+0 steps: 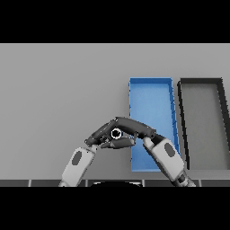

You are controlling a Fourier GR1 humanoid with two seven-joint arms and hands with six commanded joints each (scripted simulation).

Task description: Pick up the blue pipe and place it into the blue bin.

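Both hands met just left of the blue bin (150,105): the right hand (132,127) curved around the upright pipe, meeting the left hand (105,134), whose fingers looked curled. The blue pipe could be seen end-on, apparently held between them.

**A:** What's blocking me near the blue bin (150,96)?

**B:** I see both hands, left (101,134) and right (134,128), bunched at its near-left edge. The dark bin (201,81) sits just beside on the right. The table (58,90) to the left is wide open.
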